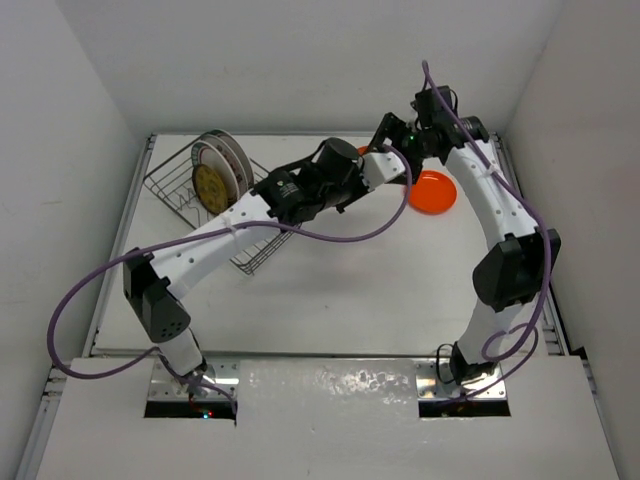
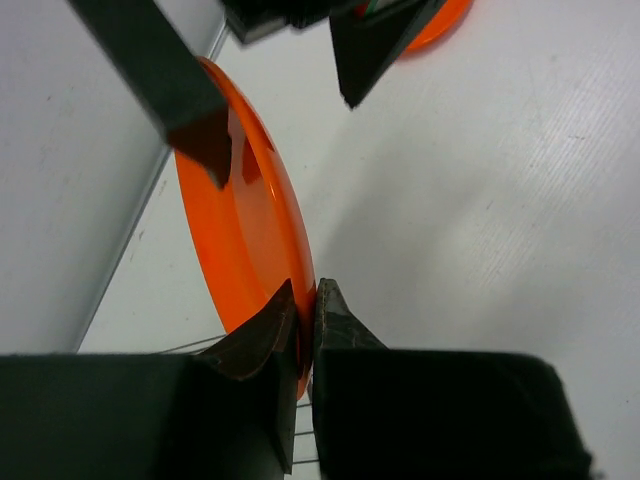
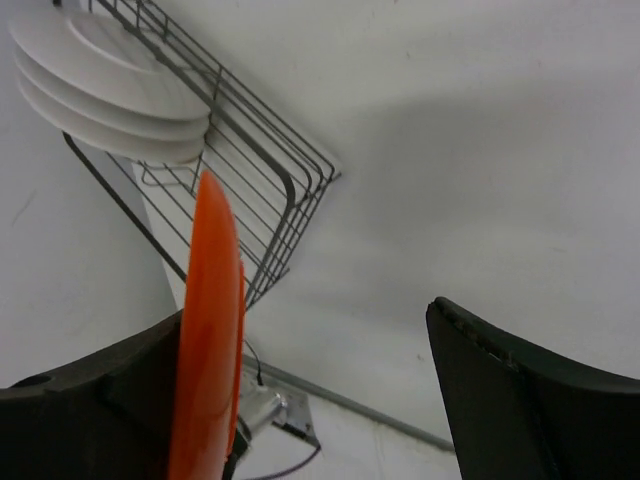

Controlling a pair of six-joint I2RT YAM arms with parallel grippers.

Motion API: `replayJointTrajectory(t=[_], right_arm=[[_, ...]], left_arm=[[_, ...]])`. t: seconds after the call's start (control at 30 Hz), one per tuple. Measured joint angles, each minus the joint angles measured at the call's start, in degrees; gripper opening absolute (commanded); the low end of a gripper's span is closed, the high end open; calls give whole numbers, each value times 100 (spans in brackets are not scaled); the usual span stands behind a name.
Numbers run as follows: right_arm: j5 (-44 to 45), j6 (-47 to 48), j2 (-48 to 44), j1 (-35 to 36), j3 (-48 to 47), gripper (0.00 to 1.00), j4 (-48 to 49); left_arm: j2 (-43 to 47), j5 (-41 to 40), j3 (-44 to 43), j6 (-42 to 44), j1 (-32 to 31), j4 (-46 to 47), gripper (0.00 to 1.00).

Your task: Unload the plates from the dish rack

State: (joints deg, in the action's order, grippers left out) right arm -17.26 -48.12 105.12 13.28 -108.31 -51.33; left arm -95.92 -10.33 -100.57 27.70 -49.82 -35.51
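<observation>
Glossy, smooth orange plate [image 2: 245, 240] — dish rack [image 3: 250, 160] of thin metal wire

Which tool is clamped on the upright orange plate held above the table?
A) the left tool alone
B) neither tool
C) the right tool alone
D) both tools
A: in the left wrist view the left tool pinches the rim of the orange plate, while the right tool stands wide open around it.

Top view overhead from behind, looking down; wrist views close, opposed, sharing upright orange plate [image 2: 245, 240].
</observation>
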Motion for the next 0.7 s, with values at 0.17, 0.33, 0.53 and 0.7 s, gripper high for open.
replayJointTrajectory(t=[0.17, 0.33, 0.53, 0.7], right_arm=[[-319, -35, -398, 87, 831, 0, 380], [-424, -431, -748, 76, 1425, 0, 1032], [181, -739, -903, -723, 2448, 0, 2098], [1617, -894, -846, -1696, 3576, 0, 3165]], left_arm=[[-227, 17, 7, 149, -236, 103, 24], [-227, -323, 361, 85, -295, 581, 100], [101, -870, 1088, -737, -138, 933, 100], [1003, -916, 1829, -2037, 562, 826, 100]])
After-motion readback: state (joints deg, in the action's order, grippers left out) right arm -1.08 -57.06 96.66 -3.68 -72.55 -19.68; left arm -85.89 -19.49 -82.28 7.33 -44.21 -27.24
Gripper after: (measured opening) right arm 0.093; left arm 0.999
